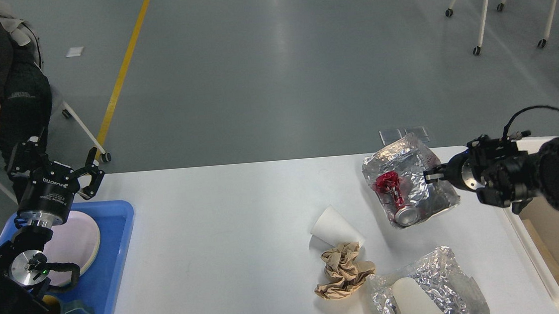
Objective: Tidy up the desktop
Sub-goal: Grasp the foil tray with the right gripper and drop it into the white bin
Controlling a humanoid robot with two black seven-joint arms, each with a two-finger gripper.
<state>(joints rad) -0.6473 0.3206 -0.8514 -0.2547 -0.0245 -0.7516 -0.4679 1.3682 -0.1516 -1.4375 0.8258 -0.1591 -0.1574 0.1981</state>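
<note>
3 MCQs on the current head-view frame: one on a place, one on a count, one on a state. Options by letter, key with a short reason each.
1. Where does the crushed red can lie?
A. in the blue tray
B. in the foil tray held by the right gripper
C. bare on the desktop

2. How many paper cups show?
A. one
B. two
C. four

3. What is the state of the left gripper?
A. open, holding nothing
C. shut on the mug
B. shut on the plate

Key:
1 B: the can rests in the foil tray, whose edge the right gripper pinches, raised off the desktop.
2 B: one cup lies on its side by the crumpled brown paper; another lies in the second foil tray.
3 A: its fingers are spread above the blue tray, with nothing between them.
</note>
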